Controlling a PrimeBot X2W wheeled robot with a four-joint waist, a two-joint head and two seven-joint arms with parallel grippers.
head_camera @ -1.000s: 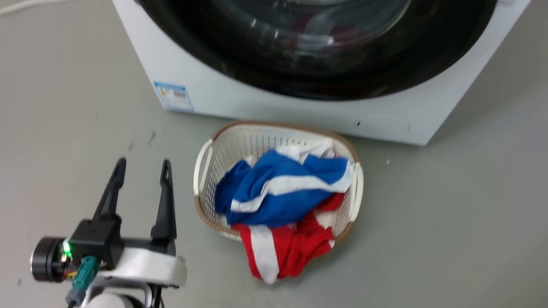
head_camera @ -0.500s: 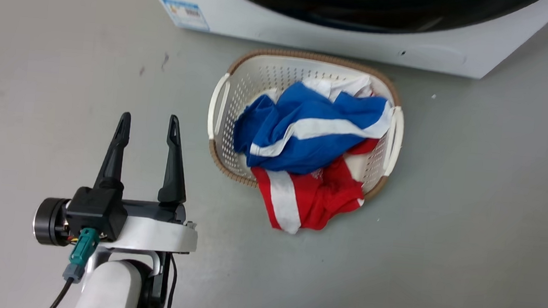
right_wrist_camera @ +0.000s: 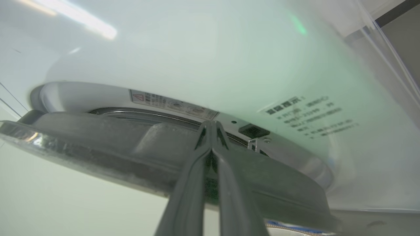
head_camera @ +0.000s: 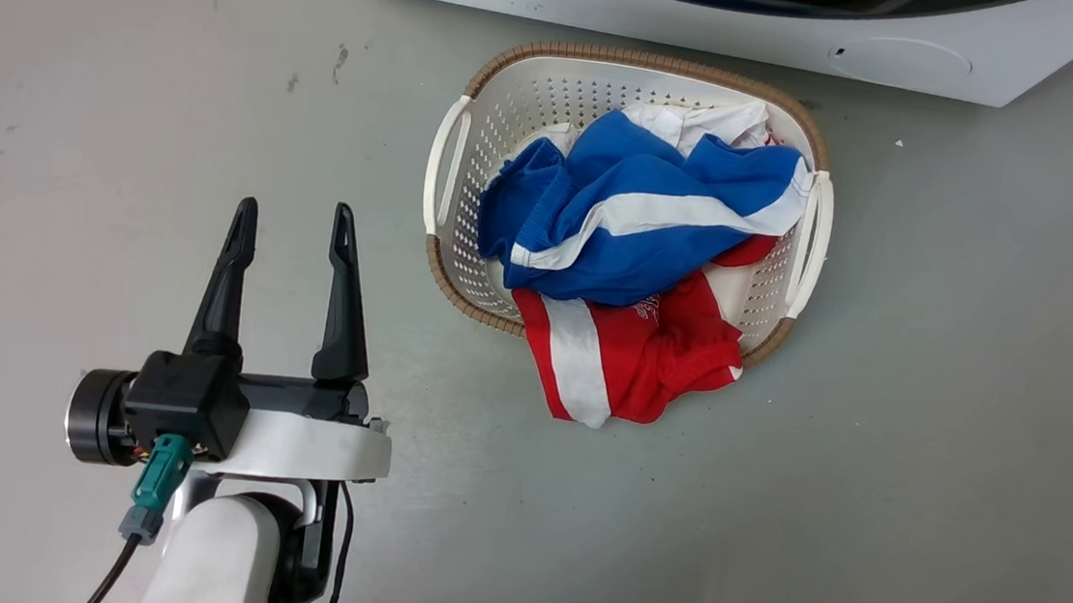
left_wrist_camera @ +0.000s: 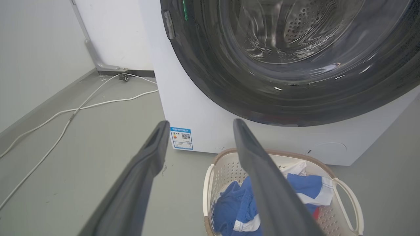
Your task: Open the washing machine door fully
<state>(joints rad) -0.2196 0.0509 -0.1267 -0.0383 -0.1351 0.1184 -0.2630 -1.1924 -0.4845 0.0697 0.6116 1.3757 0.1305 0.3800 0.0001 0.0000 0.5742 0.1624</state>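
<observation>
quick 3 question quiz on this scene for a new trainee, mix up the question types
1. True or false: the left pincer is open and empty.
2. What spills over the rim of the basket onto the floor? A) a yellow towel B) a red and white garment C) a black sock
3. Fill in: close to the washing machine door, the right pincer is ___.
Key: 1 true; 2 B; 3 shut.
</observation>
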